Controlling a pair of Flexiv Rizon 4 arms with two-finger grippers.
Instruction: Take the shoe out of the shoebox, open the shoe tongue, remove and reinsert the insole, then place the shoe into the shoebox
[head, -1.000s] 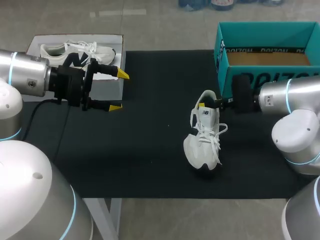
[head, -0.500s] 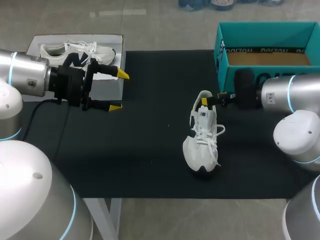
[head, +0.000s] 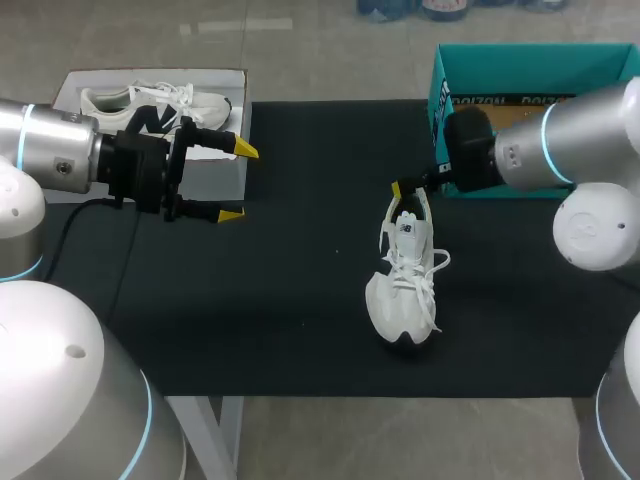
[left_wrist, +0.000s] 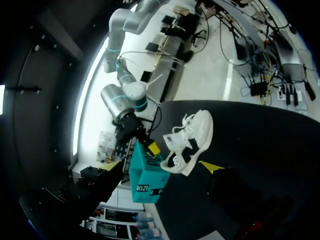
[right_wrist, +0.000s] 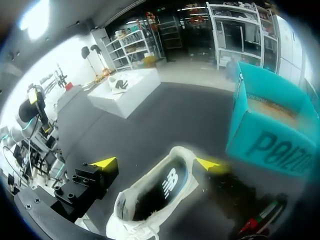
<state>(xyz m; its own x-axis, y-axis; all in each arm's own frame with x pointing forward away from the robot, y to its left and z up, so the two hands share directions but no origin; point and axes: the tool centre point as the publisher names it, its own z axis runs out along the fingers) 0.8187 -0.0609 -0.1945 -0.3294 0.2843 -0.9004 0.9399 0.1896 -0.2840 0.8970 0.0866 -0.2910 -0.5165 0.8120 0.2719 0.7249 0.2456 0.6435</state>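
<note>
A table topped by a black mat (head: 290, 300) carries three things. A white shoe (head: 404, 280) stands near the mat's middle, sole down. A teal shoebox (head: 446, 125), open-topped, sits at the far right corner. A white box (head: 215, 178) sits at the far left.

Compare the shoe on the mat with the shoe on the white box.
The shoe on the mat points its toe at the near edge; the shoe on the white box lies crosswise. The right gripper straddles the first's heel; nothing touches the second. Both are white, laced.
</note>
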